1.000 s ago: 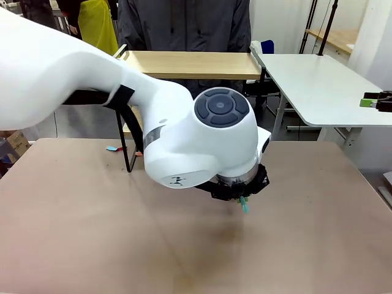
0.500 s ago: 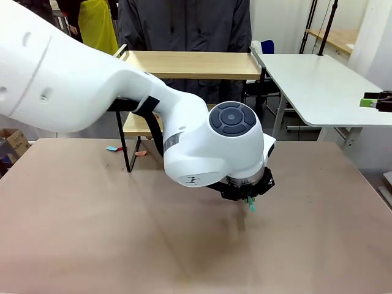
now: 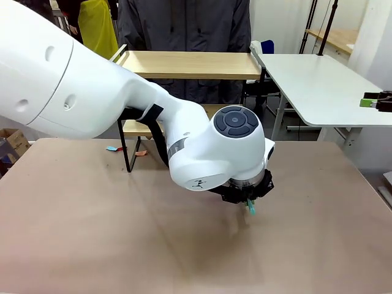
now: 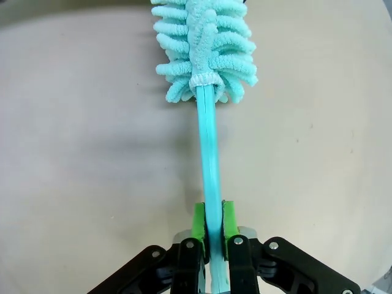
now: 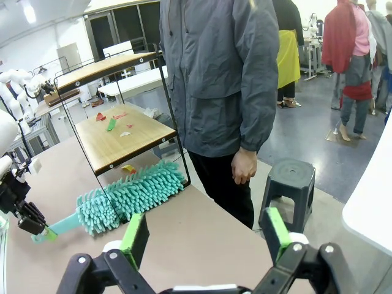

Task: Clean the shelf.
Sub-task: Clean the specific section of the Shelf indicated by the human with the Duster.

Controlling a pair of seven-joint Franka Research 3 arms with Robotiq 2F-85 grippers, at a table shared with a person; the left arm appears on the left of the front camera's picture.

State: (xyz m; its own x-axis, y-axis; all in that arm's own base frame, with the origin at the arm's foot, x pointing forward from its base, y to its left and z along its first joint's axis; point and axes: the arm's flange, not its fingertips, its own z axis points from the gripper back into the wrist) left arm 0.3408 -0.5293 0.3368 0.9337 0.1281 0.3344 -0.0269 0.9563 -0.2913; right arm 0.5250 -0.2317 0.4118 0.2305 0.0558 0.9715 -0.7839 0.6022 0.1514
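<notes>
Well, left arm bends low over the table (image 3: 79, 239), wrist pointing down near the middle. Left gripper (image 4: 214, 222) is squeezed tight on the thin handle of the blue-green duster (image 4: 207, 43). Its fluffy head is down on the table, right by the shelf's black legs. Shelf (image 3: 190, 64) stands at the table's far edge, w/ a person (image 5: 220, 73) just behind it. Right gripper (image 5: 205, 236) is off to the side, fingers wide apart, nothing b/w them. Lots of bare table on the near side. It's tight by the shelf legs.
</notes>
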